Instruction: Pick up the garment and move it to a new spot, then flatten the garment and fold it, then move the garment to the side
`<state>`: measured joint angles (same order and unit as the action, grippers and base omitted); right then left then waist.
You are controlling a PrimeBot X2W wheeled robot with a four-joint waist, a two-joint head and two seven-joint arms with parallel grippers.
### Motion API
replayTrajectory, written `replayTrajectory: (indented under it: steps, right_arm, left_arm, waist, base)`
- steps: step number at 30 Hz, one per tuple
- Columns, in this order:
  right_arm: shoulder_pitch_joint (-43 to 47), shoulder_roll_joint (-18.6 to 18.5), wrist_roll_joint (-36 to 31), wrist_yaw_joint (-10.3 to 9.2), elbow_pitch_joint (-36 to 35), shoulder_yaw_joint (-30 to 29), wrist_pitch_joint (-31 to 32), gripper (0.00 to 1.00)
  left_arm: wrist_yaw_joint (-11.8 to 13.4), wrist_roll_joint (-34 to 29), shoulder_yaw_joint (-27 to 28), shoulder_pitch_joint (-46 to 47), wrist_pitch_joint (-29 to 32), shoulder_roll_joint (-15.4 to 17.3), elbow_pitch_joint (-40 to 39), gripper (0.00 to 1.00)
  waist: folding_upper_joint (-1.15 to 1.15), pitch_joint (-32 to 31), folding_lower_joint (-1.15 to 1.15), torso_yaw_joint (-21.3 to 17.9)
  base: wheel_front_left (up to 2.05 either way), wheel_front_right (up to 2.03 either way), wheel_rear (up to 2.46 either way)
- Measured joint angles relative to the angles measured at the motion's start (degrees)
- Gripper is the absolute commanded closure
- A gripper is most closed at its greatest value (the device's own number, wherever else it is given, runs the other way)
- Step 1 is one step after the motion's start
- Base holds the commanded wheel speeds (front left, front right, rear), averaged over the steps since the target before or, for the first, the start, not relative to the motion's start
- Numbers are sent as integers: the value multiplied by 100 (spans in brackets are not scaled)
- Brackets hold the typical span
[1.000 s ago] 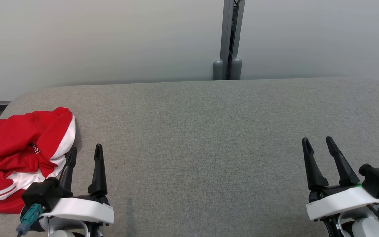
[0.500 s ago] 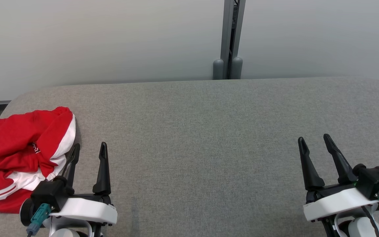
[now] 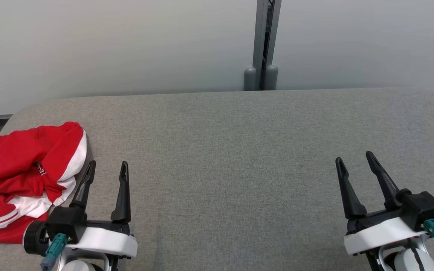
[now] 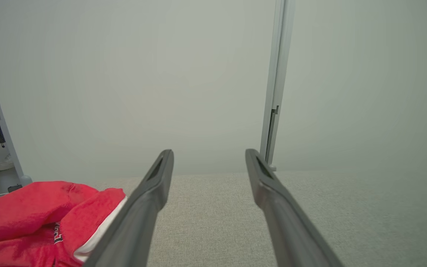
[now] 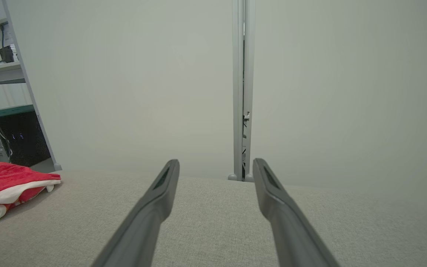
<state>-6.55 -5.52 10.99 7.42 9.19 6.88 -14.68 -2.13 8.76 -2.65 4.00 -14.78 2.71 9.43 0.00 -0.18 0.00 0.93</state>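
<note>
The garment is cut off by the left edge of the head view, so its full outline cannot be made out. In the left wrist view, only its near upper part shows, running off the bottom and left edges. In the right wrist view, just a corner of it shows at the far left. A small dark patch with lettering sits on one fold, too small to read. What kind of garment it is cannot be told from the heap.

It lies crumpled at the left end of the grey fabric-covered counter, near the back corner. It is bright red with broad white bands and thin red stripes on a white hem. The folds are piled loosely, with one rounded red hump toward the back.

The left jaws stand wide apart with nothing between them. Their outer finger is just beside the garment's white-edged fold, and it is clear of the cloth. The right jaws are likewise spread wide and empty, with their fingers over bare counter, well apart from the garment. Both arms are cut off by the bottom edge of the head view.
</note>
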Motion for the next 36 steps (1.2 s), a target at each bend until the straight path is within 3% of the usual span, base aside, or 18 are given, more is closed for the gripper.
replayTrajectory:
  steps: [24, 36]
  right_arm:
    - [-22, -19, -37, 0, -24, 24, -25, 0]
    - [-17, -9, 151, 0, 1, 149, -32, 0]
  left_arm:
    - [-1, 0, -14, 16, -22, 1, 71, 0]
    - [69, 134, 68, 89, -30, 3, 244, 0]
  waist:
    - [0, 30, 0, 56]
    - [0, 60, 0, 424]
  base:
    - [0, 0, 0]
    - [0, 0, 0]
